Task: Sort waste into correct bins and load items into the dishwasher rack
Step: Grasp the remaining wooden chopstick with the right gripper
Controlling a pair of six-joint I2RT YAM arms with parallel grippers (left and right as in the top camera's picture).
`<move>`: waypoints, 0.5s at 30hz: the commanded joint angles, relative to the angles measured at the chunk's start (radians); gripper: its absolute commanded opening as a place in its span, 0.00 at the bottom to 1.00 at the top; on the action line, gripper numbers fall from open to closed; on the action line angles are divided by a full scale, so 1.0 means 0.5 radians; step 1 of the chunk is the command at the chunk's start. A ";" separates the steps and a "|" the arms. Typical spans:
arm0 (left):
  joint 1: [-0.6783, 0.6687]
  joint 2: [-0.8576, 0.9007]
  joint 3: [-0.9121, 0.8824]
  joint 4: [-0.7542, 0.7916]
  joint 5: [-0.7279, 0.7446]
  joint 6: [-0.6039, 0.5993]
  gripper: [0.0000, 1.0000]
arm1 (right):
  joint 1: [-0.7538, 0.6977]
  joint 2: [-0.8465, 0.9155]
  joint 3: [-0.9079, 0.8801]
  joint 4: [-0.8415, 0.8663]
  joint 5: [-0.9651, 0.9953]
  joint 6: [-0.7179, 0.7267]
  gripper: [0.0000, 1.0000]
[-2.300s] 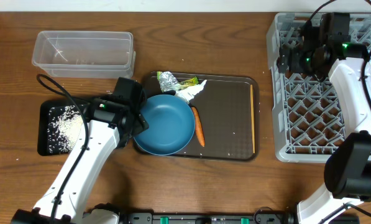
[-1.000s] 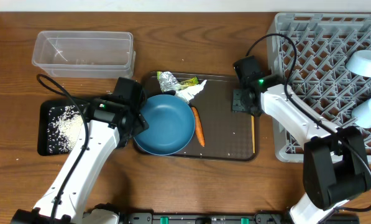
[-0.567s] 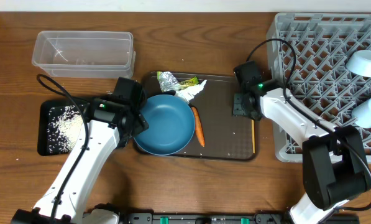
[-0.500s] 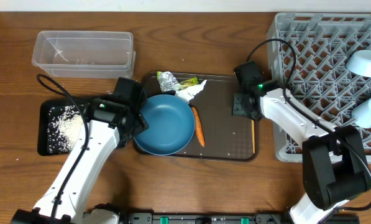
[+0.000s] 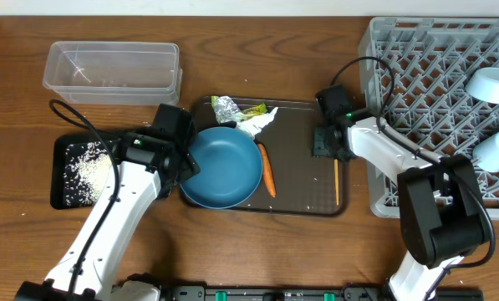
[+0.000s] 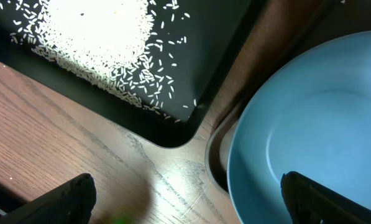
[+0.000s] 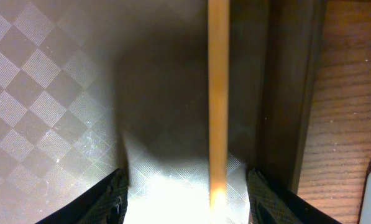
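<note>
Rice lies in the black tray at the left, and just right of it the left gripper hangs with fingers spread at the left rim of the dark-blue bowl, clamped on nothing. Further right, the right gripper straddles the chopsticks, jaws apart, beside the right wall of the brown serving tray. It should probably sink to the tray floor, keep its right finger off that wall and close squarely across the thin wood before lifting towards the dishwasher rack

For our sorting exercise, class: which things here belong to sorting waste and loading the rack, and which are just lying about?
Job: rice, carrot, foil, wrapper, tissue, black tray, clear tub, dark-blue bowl, small pale bowl, cup, chopsticks, grey rack.
Lying about: brown serving tray, wooden table.
</note>
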 commanded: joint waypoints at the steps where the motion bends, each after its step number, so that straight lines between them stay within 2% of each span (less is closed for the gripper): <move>1: 0.008 -0.024 0.033 -0.008 -0.040 -0.018 0.98 | -0.041 0.053 -0.021 -0.014 0.037 -0.048 0.62; 2: 0.008 -0.024 0.033 -0.008 -0.040 -0.018 0.98 | -0.041 0.055 -0.021 -0.013 0.018 -0.049 0.61; 4: 0.008 -0.024 0.033 -0.008 -0.040 -0.018 0.98 | -0.040 0.055 -0.021 -0.011 -0.021 -0.048 0.52; 7: 0.008 -0.024 0.033 -0.008 -0.040 -0.018 0.98 | -0.037 0.056 -0.023 -0.018 -0.055 -0.046 0.27; 9: 0.008 -0.024 0.033 -0.008 -0.040 -0.018 0.98 | -0.027 0.056 -0.038 -0.014 -0.053 -0.045 0.06; 10: 0.008 -0.024 0.033 -0.008 -0.040 -0.018 0.98 | -0.020 0.056 -0.048 -0.005 -0.053 -0.045 0.01; 15: 0.008 -0.024 0.033 -0.008 -0.040 -0.018 0.98 | 0.006 0.030 -0.014 0.007 -0.156 -0.048 0.01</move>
